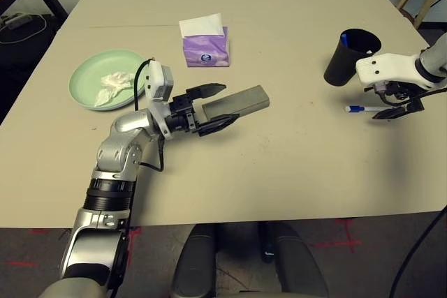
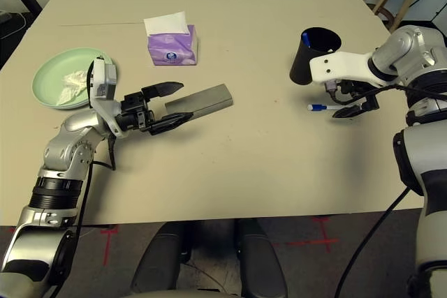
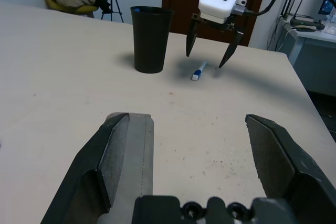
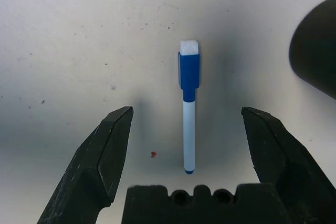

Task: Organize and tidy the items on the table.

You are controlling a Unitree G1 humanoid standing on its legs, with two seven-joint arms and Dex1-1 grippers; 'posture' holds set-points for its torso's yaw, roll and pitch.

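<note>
The right gripper [image 4: 186, 145] hangs with fingers spread wide over the blue-capped white pen [image 4: 188, 111] lying beside the black cup [image 1: 348, 56], seemingly to lift it, while the wide-open left gripper [image 1: 214, 107] straddles the grey oblong glasses case [image 1: 237, 102] on the beige table [image 1: 293, 165]
</note>
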